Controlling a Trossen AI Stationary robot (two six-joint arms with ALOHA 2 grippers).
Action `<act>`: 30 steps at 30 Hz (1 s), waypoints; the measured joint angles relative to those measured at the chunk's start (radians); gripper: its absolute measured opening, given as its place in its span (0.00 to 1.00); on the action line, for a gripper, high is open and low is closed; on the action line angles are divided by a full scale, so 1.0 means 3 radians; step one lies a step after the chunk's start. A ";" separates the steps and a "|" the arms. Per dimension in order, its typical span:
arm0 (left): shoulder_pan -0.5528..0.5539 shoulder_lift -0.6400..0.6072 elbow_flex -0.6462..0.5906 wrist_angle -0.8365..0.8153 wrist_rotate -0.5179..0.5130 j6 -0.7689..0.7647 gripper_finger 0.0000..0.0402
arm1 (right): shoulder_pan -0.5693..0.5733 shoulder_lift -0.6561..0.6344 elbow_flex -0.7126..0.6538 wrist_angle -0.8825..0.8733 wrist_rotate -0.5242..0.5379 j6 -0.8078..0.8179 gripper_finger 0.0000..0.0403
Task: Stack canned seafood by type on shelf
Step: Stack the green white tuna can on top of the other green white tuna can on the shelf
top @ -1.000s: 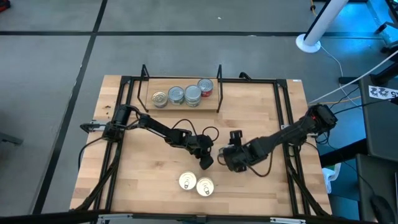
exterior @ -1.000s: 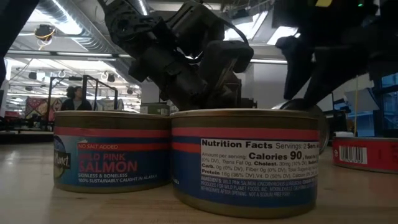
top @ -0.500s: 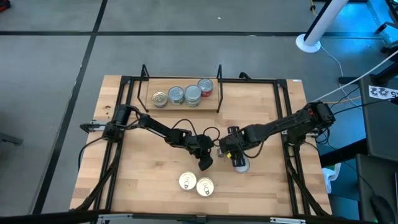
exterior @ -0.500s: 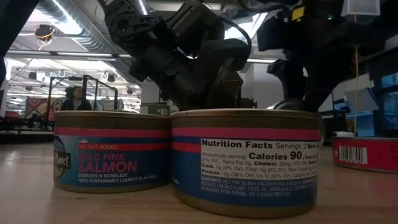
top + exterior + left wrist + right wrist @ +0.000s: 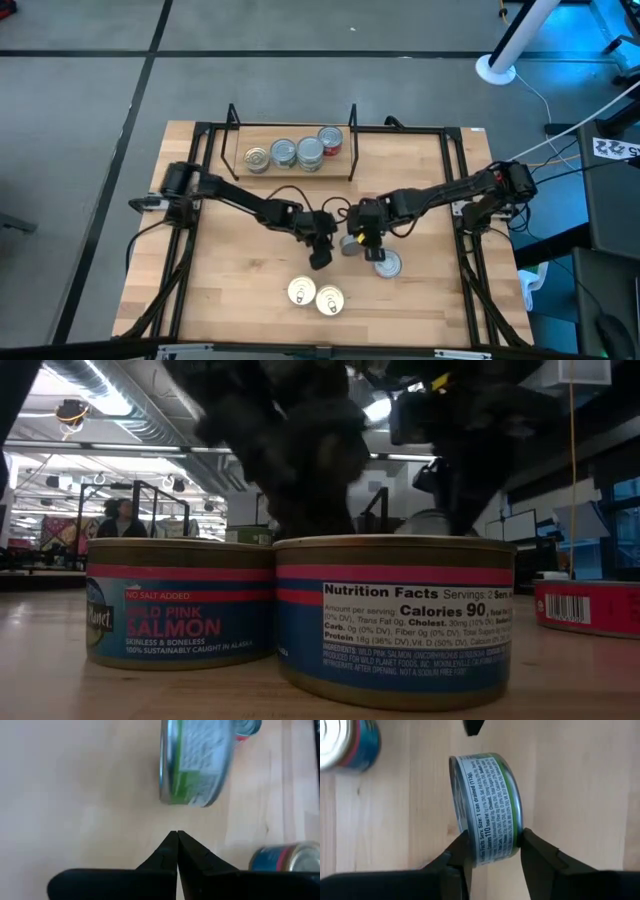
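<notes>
A green-labelled tin (image 5: 487, 805) stands on its edge at the table's middle, and my right gripper (image 5: 492, 851) is shut on it from above. My left gripper (image 5: 177, 837) is shut just to that tin's left (image 5: 195, 765), with bare wood between its fingertips and the tin. A silver-lidded tin (image 5: 386, 264) lies flat to the right of my right gripper (image 5: 356, 240). Two gold-lidded blue salmon tins (image 5: 301, 291) (image 5: 329, 299) sit side by side near the front edge. The shelf (image 5: 265, 138) at the far edge carries several tins, one with a red side (image 5: 332, 141). My right gripper pinches the green-labelled tin across its two flat faces (image 5: 516, 827), one finger (image 5: 537, 857) on each face, near the rim that faces the gripper. The fingers come steeply from above. The tin stands on edge with its label outward; whether it is off the wood, I cannot tell.
The black frame rails (image 5: 455, 190) run along both sides of the table. A red tin (image 5: 590, 605) shows in the low view at the right. Bare wood lies at the front left and front right.
My right gripper has swung toward the table's left, off the silver-lidded tin, which now lies uncovered, and has come over the green-labelled tin beside my left gripper. My left gripper has risen a little and rolled.
</notes>
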 joint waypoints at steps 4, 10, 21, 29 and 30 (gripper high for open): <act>-0.0001 -0.0401 0.0001 -0.0587 -0.0397 0.0264 0.00 | -0.0097 0.0000 0.0000 0.0218 -0.0034 0.0105 0.33; 0.0004 -0.1034 0.0001 -0.1282 -0.1025 0.0394 0.00 | -0.0397 0.0000 0.0000 0.0662 -0.0029 0.0220 0.31; 0.0182 -0.2057 -0.0005 -0.1622 -0.1844 0.0689 0.00 | -0.1229 0.0001 0.0084 0.1789 -0.0759 0.0969 0.31; 0.0528 -0.2277 -0.0010 -0.1450 -0.1920 0.0959 0.00 | -0.1757 0.0001 0.0563 0.1947 -0.0800 0.1418 0.32; 0.0579 -0.2260 -0.0010 -0.1397 -0.1919 0.1001 0.00 | -0.1801 0.0001 0.0613 0.1946 -0.0777 0.1473 0.32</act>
